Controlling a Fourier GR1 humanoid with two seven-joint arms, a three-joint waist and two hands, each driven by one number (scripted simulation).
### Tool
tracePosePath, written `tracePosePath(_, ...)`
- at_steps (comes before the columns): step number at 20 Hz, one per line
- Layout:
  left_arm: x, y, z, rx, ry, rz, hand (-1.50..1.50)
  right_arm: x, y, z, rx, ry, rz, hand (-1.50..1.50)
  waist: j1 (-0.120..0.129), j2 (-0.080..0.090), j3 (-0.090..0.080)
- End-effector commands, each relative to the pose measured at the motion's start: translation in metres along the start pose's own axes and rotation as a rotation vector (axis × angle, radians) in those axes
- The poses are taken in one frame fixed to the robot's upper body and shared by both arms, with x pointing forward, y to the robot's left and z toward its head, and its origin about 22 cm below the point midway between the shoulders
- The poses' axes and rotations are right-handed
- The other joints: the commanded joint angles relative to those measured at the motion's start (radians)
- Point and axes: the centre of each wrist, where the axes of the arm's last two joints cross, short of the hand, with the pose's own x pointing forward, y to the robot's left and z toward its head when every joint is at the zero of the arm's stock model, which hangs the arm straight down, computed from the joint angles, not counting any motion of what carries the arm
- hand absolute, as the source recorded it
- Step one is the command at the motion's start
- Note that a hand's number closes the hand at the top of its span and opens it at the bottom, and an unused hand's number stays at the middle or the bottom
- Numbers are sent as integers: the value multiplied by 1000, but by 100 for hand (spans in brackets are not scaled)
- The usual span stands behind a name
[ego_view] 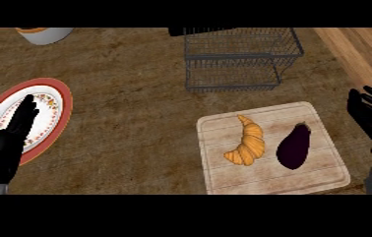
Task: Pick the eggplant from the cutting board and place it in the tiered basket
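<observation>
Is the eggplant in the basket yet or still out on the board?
Out. The eggplant lies on the cutting board beside the croissant; the tiered basket holds nothing visible.

Eggplant (294, 146) beside croissant (247, 141) on cutting board (320, 174).

A mottled brown, matt surface with a worn, stone-like look is shown by the counter (131, 83). Pale wood with visible planks and a grooved border is seen in the cutting board (218, 174) at the lower right. The eggplant (294, 146) is given a smooth, dark purple skin with a faint sheen, while a ridged, golden-brown crust is shown on the croissant (247, 142). Thin dark metal wire is used for the tiered basket (236, 59) at the upper centre. A glazed, ceramic-looking finish with an orange rim is shown by the plate (62, 101) at the left. Matt black is seen on both hands.
</observation>
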Motion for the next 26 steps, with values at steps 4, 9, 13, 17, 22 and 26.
tracePosePath(4, 7, -1, -3, 67, -5, -9, 0, -91, -72, 41, -700, 367, 21, -150, 23, 2, -12)
tracePosePath(9, 25, -30, -11, 29, -45, -26, 0, -80, -91, 89, -577, 470, 87, -150, 90, 9, -14)
tracePosePath(13, 25, -35, -15, 11, -58, -22, 0, -65, -101, 101, -341, 605, 234, -150, 132, 22, -18)
tracePosePath(17, 43, -45, -30, -4, -89, -22, 0, -17, -120, 89, -259, 691, 333, -150, 142, 26, -15)
tracePosePath(22, 50, -44, -33, -50, -87, -25, 0, 51, -122, 76, -267, 776, 321, -150, 176, 24, -13)
tracePosePath(26, 51, -68, -40, -52, -97, -24, 0, 58, -117, 69, -261, 898, 320, -150, 179, 26, -10)
